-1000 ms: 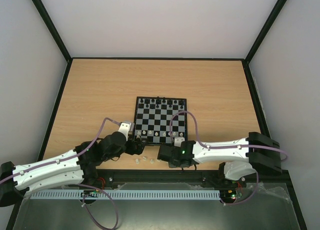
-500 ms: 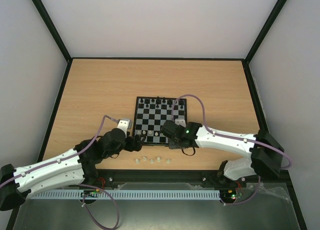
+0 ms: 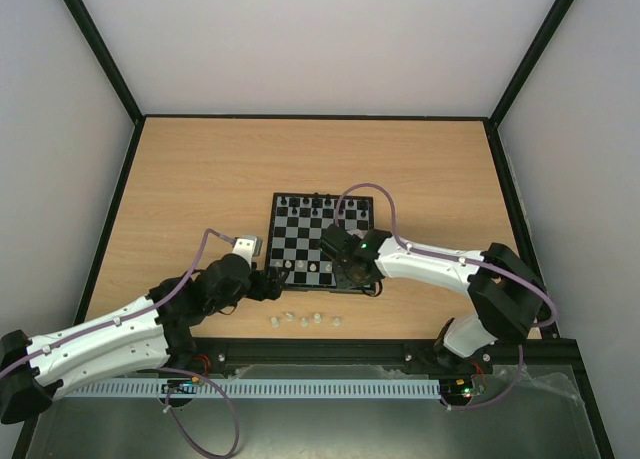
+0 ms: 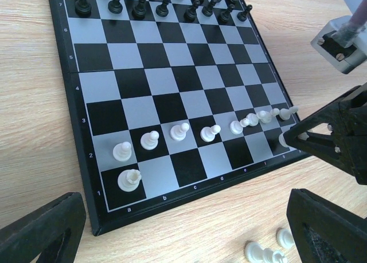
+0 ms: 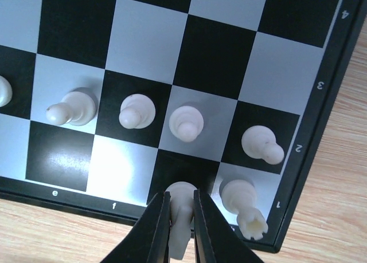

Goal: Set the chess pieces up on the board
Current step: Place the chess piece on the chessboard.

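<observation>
Colours, board area.
Board checked black and pale grey, black rim; white pieces on near rows, black pieces on far rows; table light wood grain; arms white with black joints; cable purple.

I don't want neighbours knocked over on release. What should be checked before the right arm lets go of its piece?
1. White piece clamped by right fingers: ok.
2. Dark back-row square under it free: ok.
3. Gap to corner rook: ok, but narrow.
4. Piece's base touching the board: cannot tell.
5. Left fingers open, empty, away from that square: ok.
</observation>
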Motion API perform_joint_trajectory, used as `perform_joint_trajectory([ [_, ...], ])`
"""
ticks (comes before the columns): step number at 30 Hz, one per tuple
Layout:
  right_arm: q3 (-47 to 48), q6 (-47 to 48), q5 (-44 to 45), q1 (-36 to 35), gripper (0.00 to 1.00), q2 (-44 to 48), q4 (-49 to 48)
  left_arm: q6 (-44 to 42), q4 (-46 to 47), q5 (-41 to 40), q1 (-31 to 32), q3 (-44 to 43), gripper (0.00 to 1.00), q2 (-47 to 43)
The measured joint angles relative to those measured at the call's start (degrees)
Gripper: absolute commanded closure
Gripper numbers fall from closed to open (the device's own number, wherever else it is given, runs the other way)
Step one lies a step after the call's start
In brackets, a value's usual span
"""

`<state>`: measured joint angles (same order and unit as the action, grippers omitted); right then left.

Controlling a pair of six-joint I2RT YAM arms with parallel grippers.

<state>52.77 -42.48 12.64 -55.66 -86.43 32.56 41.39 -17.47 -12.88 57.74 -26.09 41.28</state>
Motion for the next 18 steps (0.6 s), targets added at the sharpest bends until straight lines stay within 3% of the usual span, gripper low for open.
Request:
perform_joint_trajectory([
  [18, 0.1, 2.9, -1.7, 1.6, 0.85, -3.2, -2.1, 0.0, -0.3, 0.0, -0.7, 0.0, 0.01, 0.0],
])
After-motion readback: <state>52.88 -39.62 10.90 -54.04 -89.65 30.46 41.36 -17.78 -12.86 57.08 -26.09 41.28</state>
